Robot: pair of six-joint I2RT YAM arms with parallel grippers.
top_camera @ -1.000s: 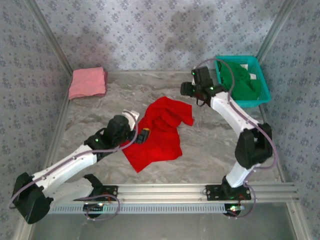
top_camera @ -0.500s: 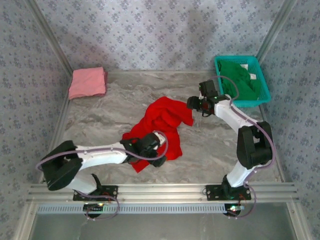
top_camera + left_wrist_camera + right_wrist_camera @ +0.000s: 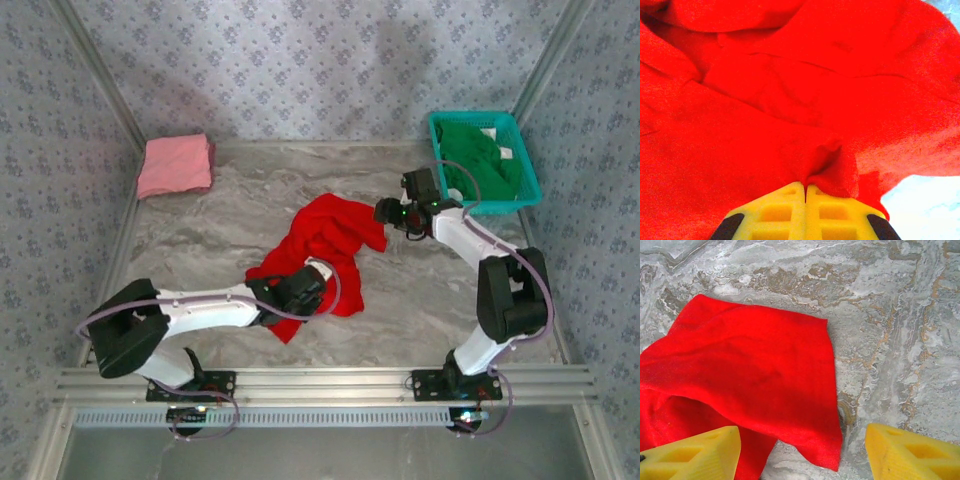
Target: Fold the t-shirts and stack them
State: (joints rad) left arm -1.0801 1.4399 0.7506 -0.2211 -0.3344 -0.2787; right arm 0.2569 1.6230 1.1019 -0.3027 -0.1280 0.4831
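Worrying: left claw (image 3: pixel 805 192) is clenching a thin pucker of the red t-shirt (image 3: pixel 330 235) crumpled on the bench (image 3: pixel 200 230), right claw (image 3: pixel 801 452) hanging open above its corner, so I am risking slippage.

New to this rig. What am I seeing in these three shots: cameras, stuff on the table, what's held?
Two white robot arms are bolted at the near edge of a marbled table, each ending in a two-finger gripper. The wide shot looks down from above and behind them; the close-ups come from wrist cameras, their yellow fingers at the bottom. A crumpled red t-shirt lies mid-table, a folded pink t-shirt sits far left, and a green t-shirt lies in a teal basket far right. The left gripper is shut, pinching a fold of the red shirt. The right gripper is open over a corner of that shirt, holding nothing.
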